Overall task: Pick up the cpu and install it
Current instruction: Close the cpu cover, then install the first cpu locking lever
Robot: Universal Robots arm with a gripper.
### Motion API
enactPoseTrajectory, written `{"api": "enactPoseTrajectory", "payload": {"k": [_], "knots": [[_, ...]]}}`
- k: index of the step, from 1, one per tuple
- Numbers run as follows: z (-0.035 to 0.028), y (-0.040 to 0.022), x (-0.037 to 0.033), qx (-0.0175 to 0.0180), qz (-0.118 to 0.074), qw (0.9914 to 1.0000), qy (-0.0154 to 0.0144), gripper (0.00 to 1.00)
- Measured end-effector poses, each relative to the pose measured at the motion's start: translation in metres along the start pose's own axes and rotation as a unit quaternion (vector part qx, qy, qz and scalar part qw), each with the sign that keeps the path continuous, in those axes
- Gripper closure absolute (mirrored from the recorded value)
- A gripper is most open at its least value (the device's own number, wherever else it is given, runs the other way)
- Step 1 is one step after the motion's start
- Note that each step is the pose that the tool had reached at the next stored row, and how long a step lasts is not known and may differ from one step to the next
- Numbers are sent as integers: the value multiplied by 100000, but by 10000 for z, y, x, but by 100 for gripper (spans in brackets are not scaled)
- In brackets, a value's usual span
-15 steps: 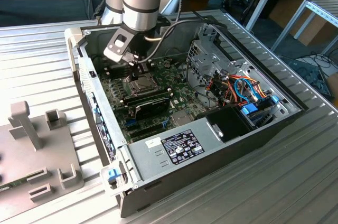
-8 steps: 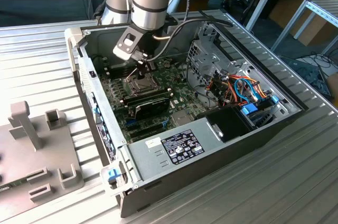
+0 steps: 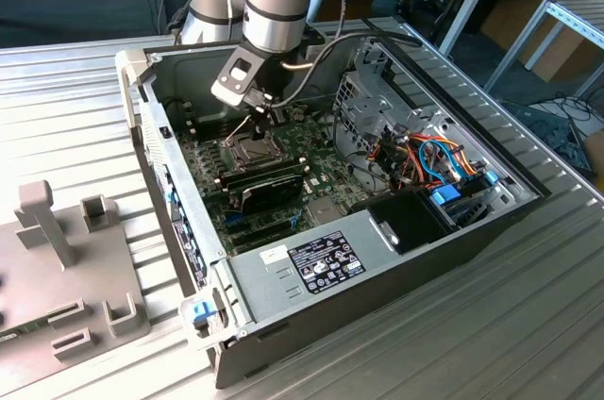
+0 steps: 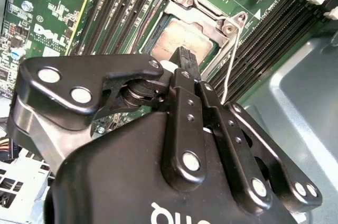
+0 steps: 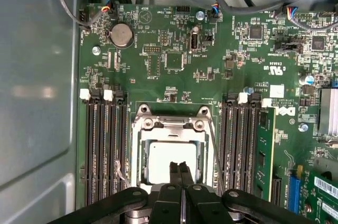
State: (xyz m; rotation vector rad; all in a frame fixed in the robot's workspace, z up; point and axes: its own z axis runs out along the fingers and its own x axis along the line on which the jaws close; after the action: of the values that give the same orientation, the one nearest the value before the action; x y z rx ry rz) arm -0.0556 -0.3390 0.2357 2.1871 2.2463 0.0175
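The cpu (image 5: 161,165) (image 4: 174,42), a flat square with a dull silver top, lies in the motherboard socket (image 5: 174,123) (image 4: 208,15) (image 3: 247,148), ringed by the socket's metal frame. My gripper (image 5: 178,170) (image 4: 185,56) (image 3: 266,119) hangs straight over the chip inside the open computer case, fingertips pressed together with nothing between them. The tips are at or just above the chip's top; I cannot tell if they touch it. The thin wire lever (image 5: 214,147) (image 4: 232,65) of the socket runs along one side.
Rows of black memory slots (image 5: 105,150) flank the socket, with one green memory stick (image 5: 262,150) seated. A black card (image 3: 272,188), the power supply (image 3: 321,263) and a cable bundle (image 3: 434,164) crowd the case. A grey fixture (image 3: 57,258) stands outside on the exterior view's left.
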Motion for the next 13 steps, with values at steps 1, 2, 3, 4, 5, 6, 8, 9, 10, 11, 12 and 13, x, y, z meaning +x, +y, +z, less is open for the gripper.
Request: {"api": "enactPoseTrajectory", "payload": {"k": [1,2,3,4,5,6,8,9,10,11,12,13], "knots": [[-16,0,0,-1,-1,100000,-2,89],[-37,0,0,2,-2,100000,-4,89],[-59,1,0,0,0,100000,-2,89],[-91,1,0,-2,-3,100000,-3,89],[-95,1,0,-3,-4,100000,4,89],[-95,1,0,-8,-3,100000,7,89],[-97,1,0,2,-6,100000,-4,89],[-97,1,0,0,-5,100000,-1,89],[-101,1,0,-2,-3,100000,-2,89],[-106,1,0,-2,-2,100000,-1,89],[-107,1,0,0,-3,100000,-2,89],[-107,0,0,1,-8,100000,-4,89]]}}
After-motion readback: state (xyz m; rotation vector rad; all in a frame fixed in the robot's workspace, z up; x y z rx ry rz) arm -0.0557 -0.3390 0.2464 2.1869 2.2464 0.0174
